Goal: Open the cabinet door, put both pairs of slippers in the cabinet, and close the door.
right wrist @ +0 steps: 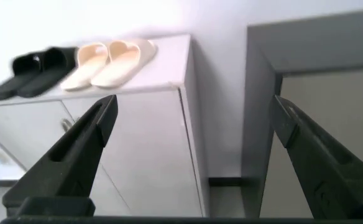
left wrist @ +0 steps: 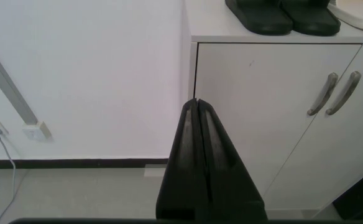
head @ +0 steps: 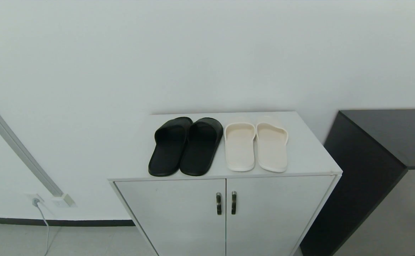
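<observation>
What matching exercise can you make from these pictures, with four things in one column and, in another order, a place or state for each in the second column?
Column 1
1. black slippers
2. cream slippers
3. cabinet doors
4. left pincer

Column 2
A. on the cabinet top, toward the robot's right
B. closed, handles side by side
C. shut, gripping nothing
D. on the cabinet top, toward the robot's left

Pairs: 1-D, 2-A, 3-B, 4-C
</observation>
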